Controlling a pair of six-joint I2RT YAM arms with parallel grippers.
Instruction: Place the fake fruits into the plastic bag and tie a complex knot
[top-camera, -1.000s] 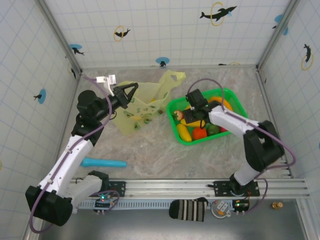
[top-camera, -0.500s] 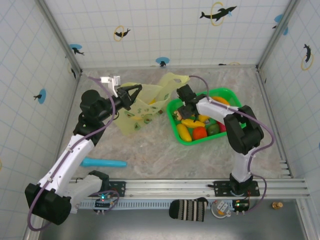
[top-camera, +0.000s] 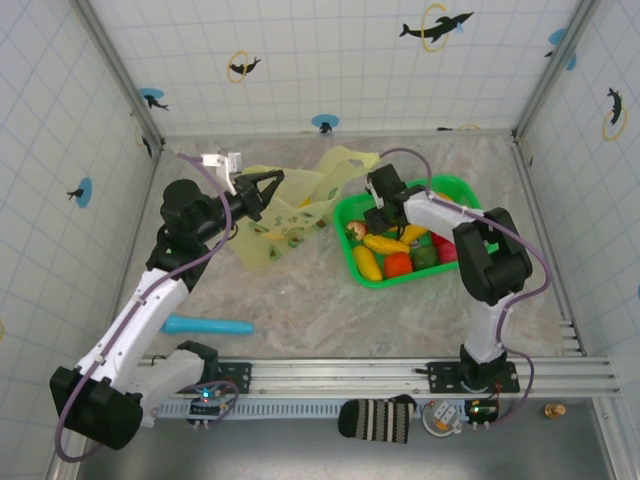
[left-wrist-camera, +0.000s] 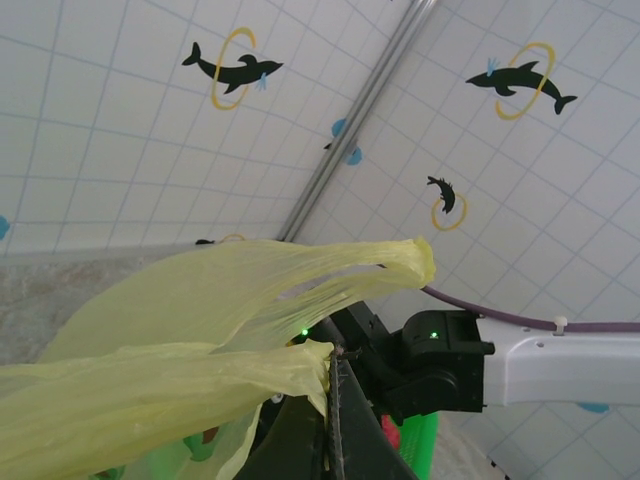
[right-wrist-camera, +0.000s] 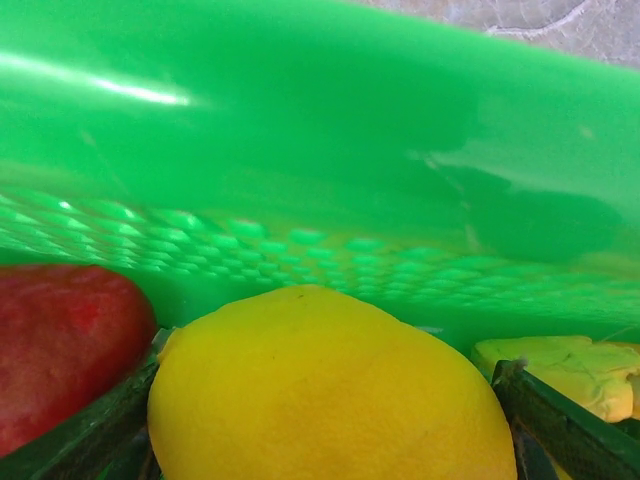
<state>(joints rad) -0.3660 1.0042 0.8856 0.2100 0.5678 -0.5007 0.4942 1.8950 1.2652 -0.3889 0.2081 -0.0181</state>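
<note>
The plastic bag (top-camera: 285, 218), pale yellow-green with avocado prints, lies left of the green tray (top-camera: 478, 206). My left gripper (top-camera: 262, 187) is shut on one bag handle (left-wrist-camera: 200, 385) and holds it up; its fingertips (left-wrist-camera: 335, 362) pinch the bunched film. The other handle (left-wrist-camera: 300, 270) arches above. Fake fruits lie in the tray: a banana (top-camera: 386, 243), a red-orange piece (top-camera: 398, 264), a green one (top-camera: 425, 257). My right gripper (top-camera: 385, 205) is down in the tray's back left. Its fingers (right-wrist-camera: 95, 430) sit against both sides of a yellow fruit (right-wrist-camera: 330, 400).
A red fruit (right-wrist-camera: 60, 340) lies left of the yellow one, and the tray wall (right-wrist-camera: 320, 150) rises just beyond. A teal stick (top-camera: 205, 324) lies on the table near the left arm's base. Tiled walls enclose the table on three sides.
My right gripper lowered into the tray's back-left part and its jaws narrowed a little. My left gripper held the bag handle still.
</note>
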